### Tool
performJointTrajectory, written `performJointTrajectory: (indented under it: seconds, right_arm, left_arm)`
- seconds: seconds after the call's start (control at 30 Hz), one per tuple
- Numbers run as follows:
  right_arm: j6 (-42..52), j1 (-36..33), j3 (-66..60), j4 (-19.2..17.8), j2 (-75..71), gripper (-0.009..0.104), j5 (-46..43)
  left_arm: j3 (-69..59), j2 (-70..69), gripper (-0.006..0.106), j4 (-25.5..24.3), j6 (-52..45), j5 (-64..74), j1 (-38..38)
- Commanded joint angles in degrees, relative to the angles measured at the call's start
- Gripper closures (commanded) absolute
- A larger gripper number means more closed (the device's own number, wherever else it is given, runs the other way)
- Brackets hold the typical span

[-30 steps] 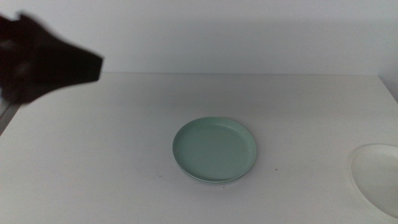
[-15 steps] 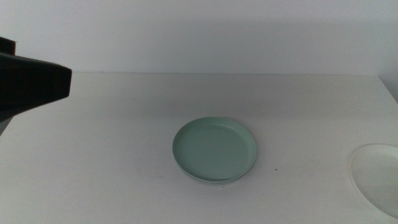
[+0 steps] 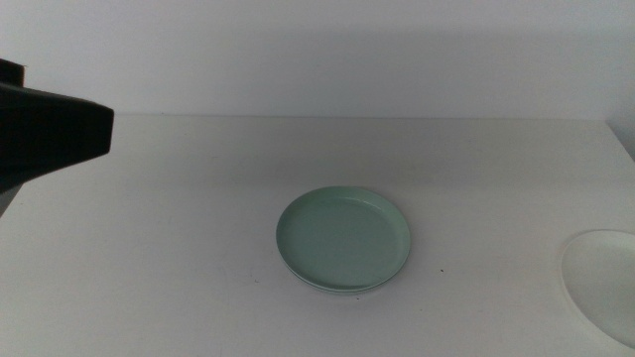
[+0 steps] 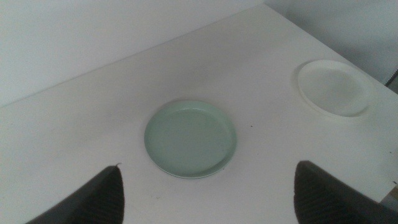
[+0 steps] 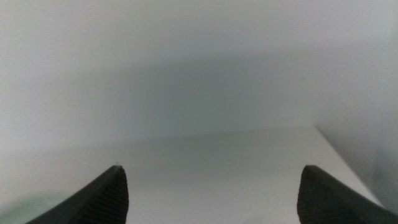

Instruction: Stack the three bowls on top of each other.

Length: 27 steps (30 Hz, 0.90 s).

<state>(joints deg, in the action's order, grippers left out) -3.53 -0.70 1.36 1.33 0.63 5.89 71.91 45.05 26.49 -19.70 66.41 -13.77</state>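
A mint green bowl (image 3: 342,238) sits in the middle of the table, also seen in the left wrist view (image 4: 190,138). A thin pale rim (image 3: 332,288) peeks out under its near edge, where the light grey bowl lies beneath it. The white bowl (image 3: 602,288) rests alone at the table's right side, partly cut off by the picture edge, and shows whole in the left wrist view (image 4: 333,87). My left gripper (image 4: 208,165) hangs high above the table's left side, open and holding nothing. My right gripper (image 5: 211,167) is open too, facing the wall and far from the bowls.
The left arm shows as a dark blurred mass (image 3: 50,134) at the left edge of the middle view. A pale wall rises behind the white table (image 3: 179,218). The table's right edge runs close to the white bowl.
The left arm's dark shape drew back toward the left edge between one second and half a second ago, then held still. The bowls have not moved.
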Motion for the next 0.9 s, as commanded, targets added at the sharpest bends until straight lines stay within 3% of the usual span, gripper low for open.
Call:
performJointTrajectory:
  seconds: [0.0, 0.1, 0.2, 0.27, 0.37, 0.53, 0.63, 0.73, 0.87]
  right_arm:
    - [-5.71, 0.18, 4.48, 0.31, 2.81, 0.023, -0.7]
    - [-11.92, 0.18, 16.04, 0.41, 13.02, 0.023, 8.54]
    - [-11.46, 0.18, 31.87, -0.93, 24.99, 0.023, 31.16]
    - [-10.61, 0.18, 40.6, -4.19, 31.67, 0.023, 43.82]
    - [-14.31, 0.18, 48.88, -10.18, 38.8, 0.023, 52.78]
    - [-16.16, 0.18, 54.06, -15.37, 45.14, 0.023, 58.24]
    - [-16.16, 0.18, 54.06, -14.63, 46.82, 0.023, 56.55]
    - [-17.42, 0.18, 54.06, -9.89, 48.31, 0.023, 56.19]
    - [-17.24, 0.86, 55.11, -10.97, 53.97, 0.023, 59.59]
  left_arm:
    - [-0.33, -0.2, 0.007, 0.46, 0.22, -0.73, 0.11]
    - [-0.33, -0.2, 0.007, 0.46, 0.22, -0.73, 0.11]
    - [-0.33, -0.2, 0.007, 0.46, 0.22, -0.73, 0.11]
    - [-0.33, -0.2, 0.007, 0.46, 0.22, -0.73, 0.11]
    - [-0.33, -0.2, 0.007, 0.46, 0.22, -0.85, 0.11]
    - [-0.33, -0.2, 0.007, 0.46, 0.22, -1.23, 0.11]
    - [-0.33, -0.2, 0.007, 0.46, 0.12, -1.35, 0.11]
    - [-0.33, -0.2, 0.007, 0.46, 0.12, -1.54, 0.11]
    - [-0.33, -0.2, 0.007, 0.46, 0.12, -1.54, 0.11]
